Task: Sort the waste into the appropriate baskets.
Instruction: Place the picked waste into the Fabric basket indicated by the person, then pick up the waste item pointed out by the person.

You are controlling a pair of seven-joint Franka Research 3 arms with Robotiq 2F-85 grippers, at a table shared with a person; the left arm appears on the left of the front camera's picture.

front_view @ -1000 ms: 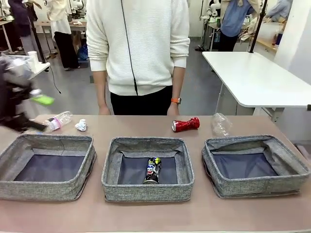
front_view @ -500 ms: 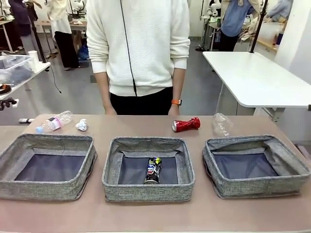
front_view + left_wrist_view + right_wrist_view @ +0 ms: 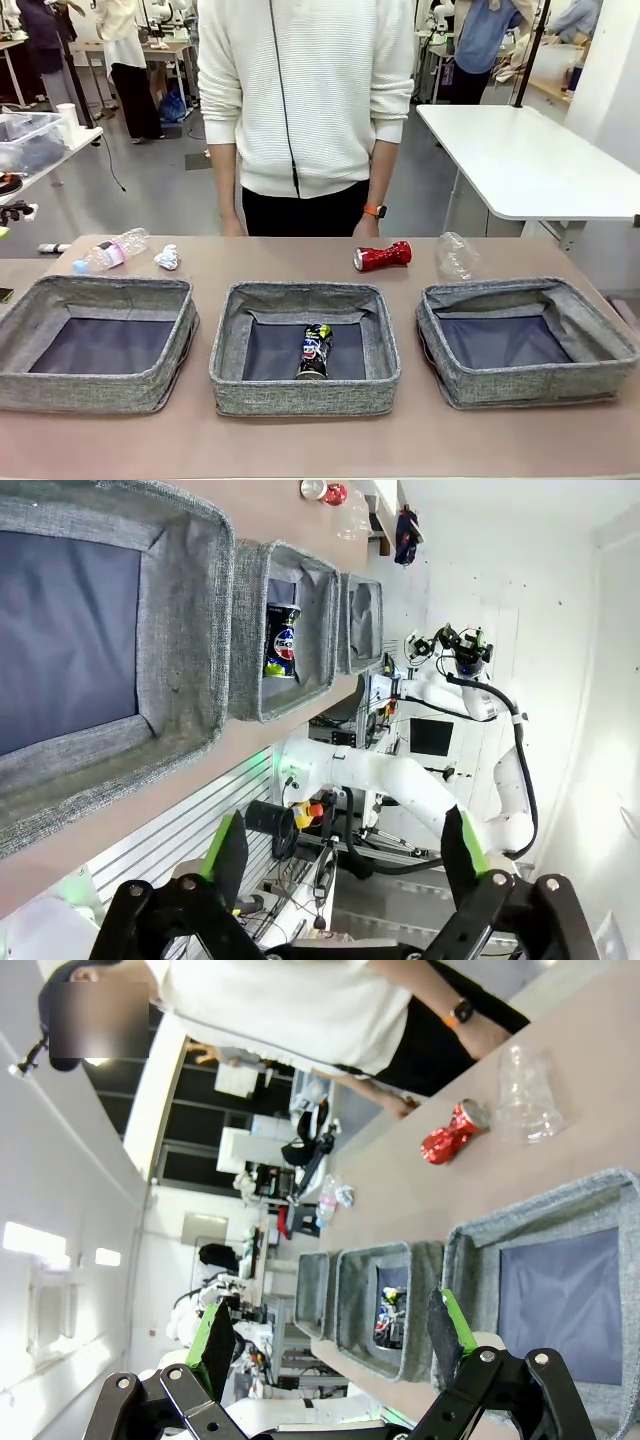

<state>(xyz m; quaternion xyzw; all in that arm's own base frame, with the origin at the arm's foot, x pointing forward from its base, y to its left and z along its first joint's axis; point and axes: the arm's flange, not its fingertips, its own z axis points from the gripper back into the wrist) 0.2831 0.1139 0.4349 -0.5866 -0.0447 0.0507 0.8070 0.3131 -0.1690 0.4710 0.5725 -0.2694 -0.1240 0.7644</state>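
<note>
Three grey woven baskets stand in a row: left (image 3: 110,290), middle (image 3: 305,293), right (image 3: 520,290). A dark printed can (image 3: 315,350) lies in the middle basket. Behind the baskets, on the table, lie a pink-labelled bottle (image 3: 112,250), a white paper wad (image 3: 167,258), a crushed red can (image 3: 382,256) and a clear bottle (image 3: 455,255). My left gripper (image 3: 347,850) is open and holds nothing, off the near edge by the left basket (image 3: 185,630). My right gripper (image 3: 330,1338) is open and holds nothing, off to the right of the right basket (image 3: 470,1250), with the red can (image 3: 450,1135) beyond it.
A person in a white sweater (image 3: 305,90) stands at the far side, hands down behind the table edge. A white table (image 3: 520,160) stands at the back right. Bare tabletop runs in front of the baskets (image 3: 320,440).
The left arm, a blur at the picture's left edge a second ago, has pulled out of the front view. The person has shifted slightly to the right. The waste has not moved.
</note>
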